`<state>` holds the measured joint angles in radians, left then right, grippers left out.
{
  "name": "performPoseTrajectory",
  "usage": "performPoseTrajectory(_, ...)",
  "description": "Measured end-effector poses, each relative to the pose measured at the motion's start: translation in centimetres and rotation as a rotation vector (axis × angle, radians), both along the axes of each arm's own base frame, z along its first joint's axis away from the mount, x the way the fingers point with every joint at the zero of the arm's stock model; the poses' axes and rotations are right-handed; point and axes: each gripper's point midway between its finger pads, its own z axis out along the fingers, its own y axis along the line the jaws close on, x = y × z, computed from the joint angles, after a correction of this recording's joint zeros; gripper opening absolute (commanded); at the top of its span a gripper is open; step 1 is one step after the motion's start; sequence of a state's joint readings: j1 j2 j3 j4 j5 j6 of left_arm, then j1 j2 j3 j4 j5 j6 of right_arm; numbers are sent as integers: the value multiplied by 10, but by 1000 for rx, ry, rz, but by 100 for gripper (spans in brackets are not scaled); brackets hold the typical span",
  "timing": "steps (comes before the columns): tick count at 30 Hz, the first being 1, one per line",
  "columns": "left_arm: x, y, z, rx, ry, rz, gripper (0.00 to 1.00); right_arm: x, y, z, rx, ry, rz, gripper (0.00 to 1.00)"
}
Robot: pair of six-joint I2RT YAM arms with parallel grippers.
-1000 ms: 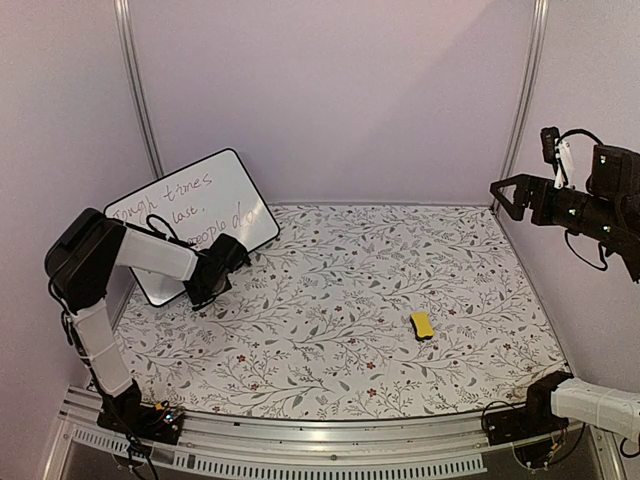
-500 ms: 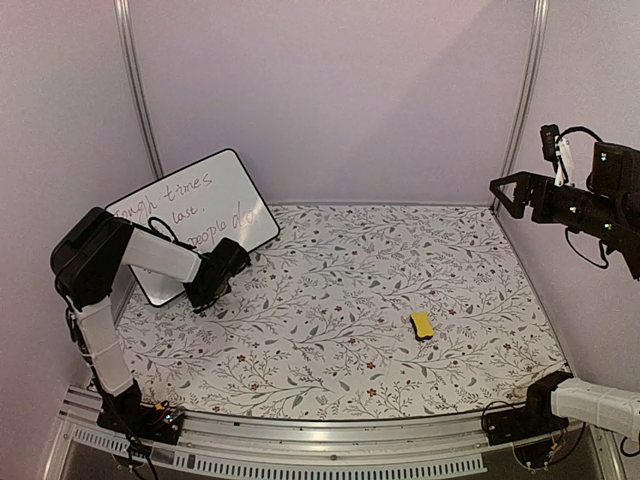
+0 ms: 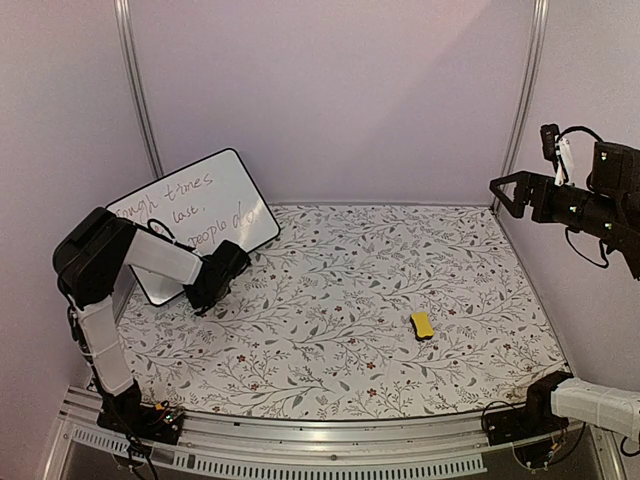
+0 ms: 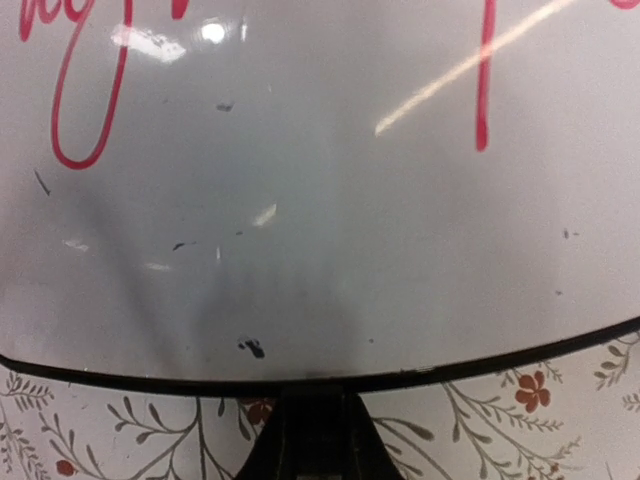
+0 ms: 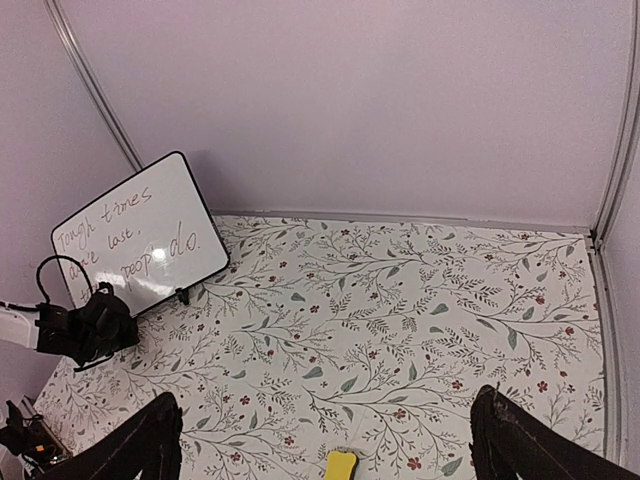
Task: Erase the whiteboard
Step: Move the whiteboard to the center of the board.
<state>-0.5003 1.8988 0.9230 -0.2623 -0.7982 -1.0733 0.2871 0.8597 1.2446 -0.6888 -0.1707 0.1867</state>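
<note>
The whiteboard (image 3: 195, 215) leans at the back left, with red and dark handwriting on its face. My left gripper (image 3: 213, 285) is low at its bottom edge. In the left wrist view the board (image 4: 320, 200) fills the frame, and my left gripper (image 4: 315, 400) has its dark fingers drawn together on the black frame, where a small foot seems to be. My right gripper (image 3: 510, 192) hangs high at the right, open and empty. Its wrist view shows the board (image 5: 140, 240) far off, and its fingertips (image 5: 525, 440) stand wide apart.
A small yellow eraser block (image 3: 422, 325) lies on the floral table cover (image 3: 330, 270) right of centre; it also shows at the bottom of the right wrist view (image 5: 342, 466). Lilac walls and metal posts (image 3: 135, 90) close in the back and sides.
My left gripper's fingers have closed at the board's lower edge, and the left arm shifted slightly. The board barely moved. The right arm stayed still.
</note>
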Motion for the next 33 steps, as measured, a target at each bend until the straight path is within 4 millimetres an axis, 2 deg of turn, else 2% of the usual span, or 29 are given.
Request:
performPoseTrajectory(7, 0, -2, 0, 10, -13, -12, 0, 0, 0, 0, 0, 0, 0, 99)
performPoseTrajectory(11, -1, -10, 0, 11, -21, -32, 0, 0, 0, 0, 1, 0, 1, 99)
performPoseTrajectory(26, -17, -77, 0, 6, -33, -173, 0, 2, 6, -12, 11, 24, 26, 99)
performPoseTrajectory(33, -26, -107, -2, 6, -37, -220, 0, 7, 10, -38, 16, 80, 36, 99)
